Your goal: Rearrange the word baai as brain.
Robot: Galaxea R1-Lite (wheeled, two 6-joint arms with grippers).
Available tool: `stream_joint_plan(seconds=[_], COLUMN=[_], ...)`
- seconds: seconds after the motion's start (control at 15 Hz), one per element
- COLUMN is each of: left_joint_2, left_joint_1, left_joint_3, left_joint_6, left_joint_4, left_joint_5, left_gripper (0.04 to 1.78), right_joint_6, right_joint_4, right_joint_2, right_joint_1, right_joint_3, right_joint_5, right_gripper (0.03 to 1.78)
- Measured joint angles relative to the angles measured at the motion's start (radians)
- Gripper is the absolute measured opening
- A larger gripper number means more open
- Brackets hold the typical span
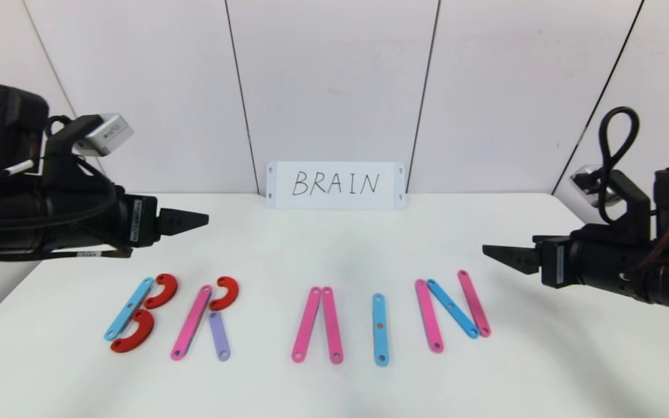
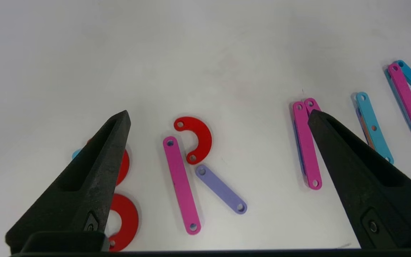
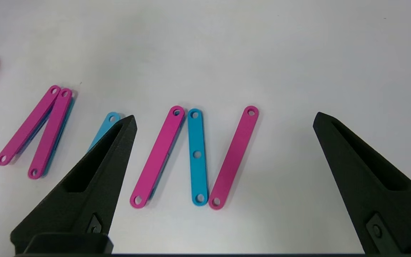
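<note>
The word lies in a row across the near table and reads B R A I N. The B is a blue strip (image 1: 129, 308) with two red half-rings (image 1: 135, 332). The R has a pink strip (image 1: 191, 322) (image 2: 181, 185), a red half-ring (image 2: 200, 139) and a purple strip (image 2: 221, 189). Two pink strips (image 1: 332, 325) form the A, one blue strip (image 1: 380, 329) the I. The N is pink, blue (image 3: 197, 157) and pink. My left gripper (image 1: 201, 220) (image 2: 219, 113) hovers open behind the B and R. My right gripper (image 1: 488, 251) (image 3: 225, 116) hovers open beside the N. Both are empty.
A white card (image 1: 335, 184) with black handwritten BRAIN stands against the back wall. The white table (image 1: 334, 249) runs bare between the card and the letters. Its edges lie close to the arms at left and right.
</note>
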Motion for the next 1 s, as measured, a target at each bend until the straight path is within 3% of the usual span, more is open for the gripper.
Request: stream_joint_plan(seconds=[0.53, 1.0], left_joint_2=[-0.508, -0.948], left_joint_1=[0.000, 0.001], left_joint_3=[0.354, 0.427], left_joint_6=[0.022, 0.016], left_joint_4=[0.024, 0.264], left_joint_5=[0.022, 0.140], left_gripper=[1.74, 1.74], right_joint_6=[0.001, 0.002], right_joint_4=[0.500, 0.563], right_joint_2=[-0.576, -0.971], right_joint_1=[-0.030, -0.075], right_joint_3=[-0.004, 0.059], right_joint_5=[-0.011, -0.042], right_gripper=[1.73, 1.73])
